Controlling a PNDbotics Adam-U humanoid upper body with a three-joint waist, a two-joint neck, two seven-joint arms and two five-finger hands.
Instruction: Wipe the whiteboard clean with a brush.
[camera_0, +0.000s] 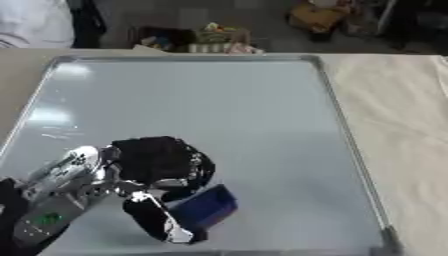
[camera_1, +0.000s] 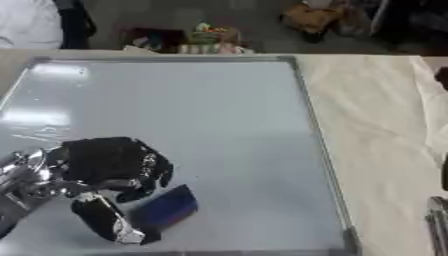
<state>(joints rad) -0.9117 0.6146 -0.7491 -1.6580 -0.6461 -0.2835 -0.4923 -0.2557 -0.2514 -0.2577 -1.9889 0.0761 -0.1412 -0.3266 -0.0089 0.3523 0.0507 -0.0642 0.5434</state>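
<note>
The whiteboard (camera_0: 249, 107), silver-framed, lies flat on the table and fills most of both views. Its surface shows glare at the upper left and no marks that I can make out. My left hand (camera_0: 156, 161) is over the board's lower left part, coming in from the left edge. Its fingers and thumb are curled round a blue brush (camera_0: 207, 207), which rests on the board just right of the palm. Only a grey sliver of my right hand (camera_1: 437, 220) shows, at the lower right edge of the right eye view, off the board.
A creased beige table covering runs along the board's right side. The board's frame (camera_0: 346, 135) forms a low raised rim. Clutter and a dark box (camera_0: 188, 40) lie on the floor beyond the table's far edge.
</note>
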